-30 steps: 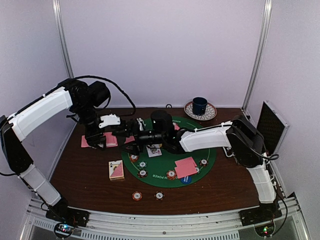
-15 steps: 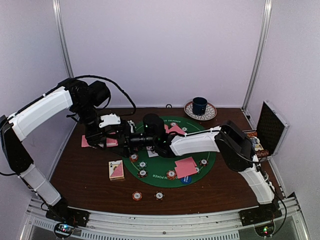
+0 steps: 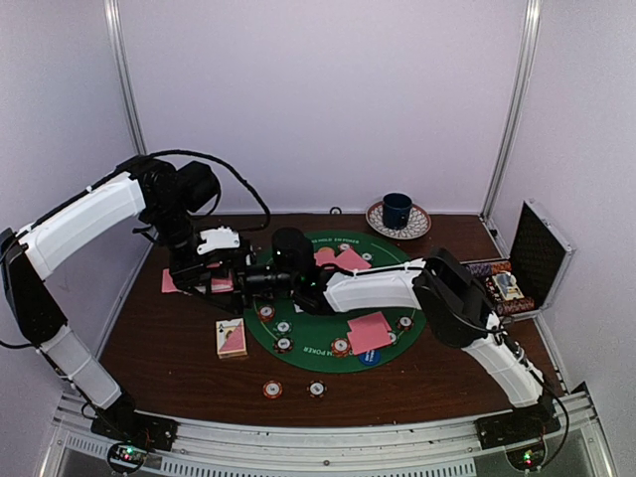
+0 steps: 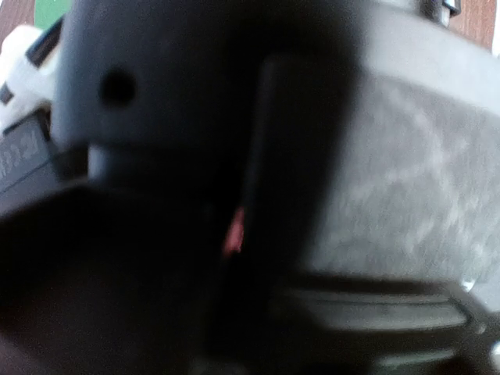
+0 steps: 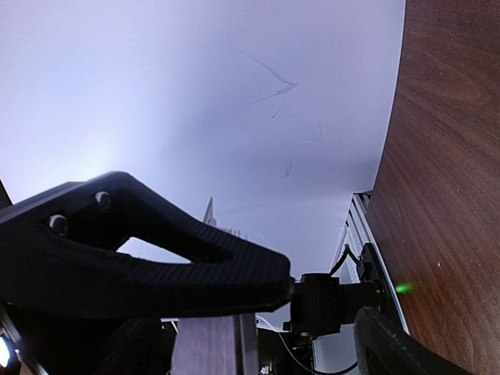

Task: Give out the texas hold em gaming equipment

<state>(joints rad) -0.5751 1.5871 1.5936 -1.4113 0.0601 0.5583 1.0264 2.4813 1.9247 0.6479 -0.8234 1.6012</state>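
From above, the left tool (image 3: pixel 204 280) and the right tool (image 3: pixel 248 281) meet nose to nose over the left edge of the round green mat (image 3: pixel 310 330) on the brown table (image 3: pixel 169 348). The left tool is partly open, but what it holds, if anything, cannot be told. Some pink cards (image 3: pixel 179 283) lie on the table just under it. A pink card pile (image 3: pixel 370 331) lies on the near right part of the mat, with a blue button (image 3: pixel 370 356) peeking out beside it. Striped chips (image 3: pixel 284 345) sit on the mat, and two loose chips (image 3: pixel 272 390) sit on the bare table nearer the arms. A face-up card (image 3: pixel 232 338) lies just left of the mat. The left wrist view is filled by a blurry dark and grey shape, with a tiny pink sliver (image 4: pixel 233 230) in the middle. In the right wrist view one black finger (image 5: pixel 117 289) shows against the pale wall (image 5: pixel 195 94), with nothing touching it. The right tool stands wide open, with nothing seen in it.
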